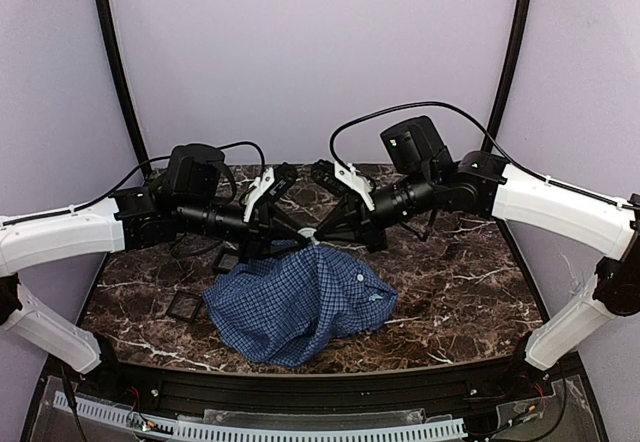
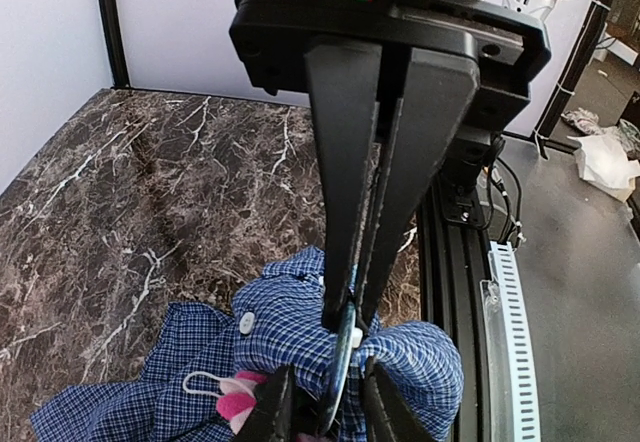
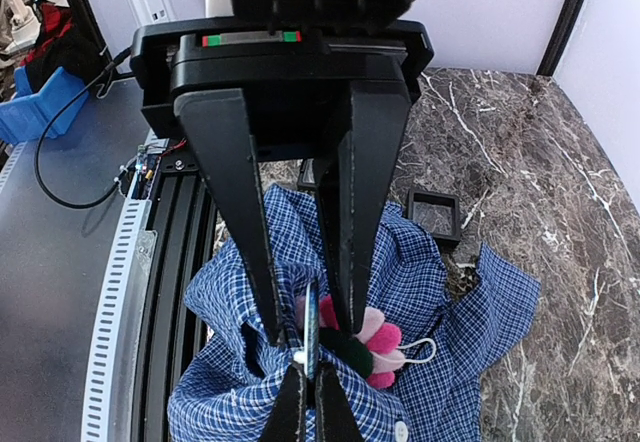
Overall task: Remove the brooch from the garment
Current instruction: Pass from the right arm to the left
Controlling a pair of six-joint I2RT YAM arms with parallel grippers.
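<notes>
**Brooch (image 3: 385, 340) on the peak of the garment (image 1: 290, 307)**

Two small black trays (image 1: 185, 307) lie on the marble table (image 1: 450, 272) at the left, near the garment's left edge. My left pincer (image 2: 350, 320) stands narrow, its fingers either side of a thin pale-blue strip (image 2: 338, 377) seen edge-on. I cannot tell whether they grip it. At mid-table the checked garment rises to a peak. The pink brooch sits there, touching one finger of my right pincer (image 3: 310, 334), which is open at the bunched cloth.
</notes>
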